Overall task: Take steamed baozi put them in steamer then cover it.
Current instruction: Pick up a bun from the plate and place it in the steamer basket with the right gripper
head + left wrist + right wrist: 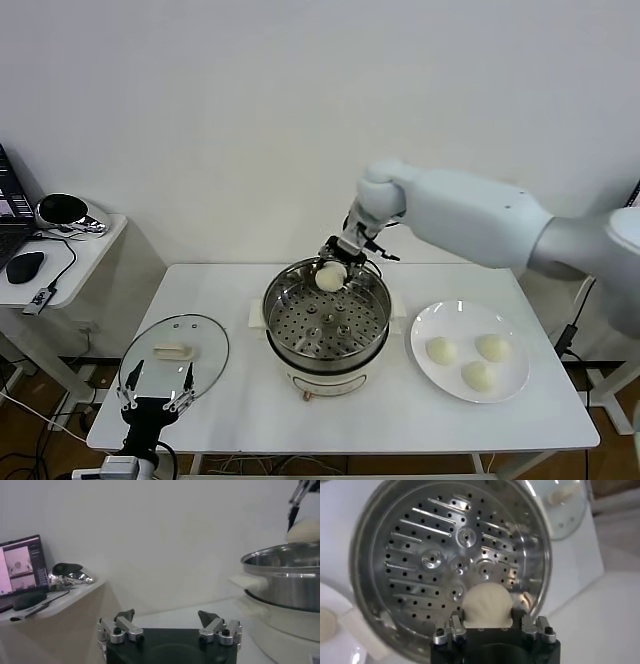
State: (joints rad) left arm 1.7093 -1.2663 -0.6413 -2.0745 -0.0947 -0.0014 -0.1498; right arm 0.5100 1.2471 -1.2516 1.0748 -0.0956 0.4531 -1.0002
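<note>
My right gripper [333,264] is shut on a cream-white baozi [330,277] and holds it over the far part of the steel steamer [375,335]. In the right wrist view the baozi [487,605] sits between the fingers above the bare perforated tray [440,565]. Three more baozi [478,375] lie on the white plate [425,325] to the right. The glass cover [210,345] with its cream handle [172,351] lies flat on the table to the left. My left gripper [157,381] is open and empty at the cover's near edge; it also shows in the left wrist view [166,620].
The steamer's steel wall [287,582] and cream base show in the left wrist view. A side table [85,245] at the far left carries a laptop, a mouse [25,266] and a shiny object [62,211]. The white table's back edge [340,447] runs just beyond the plate.
</note>
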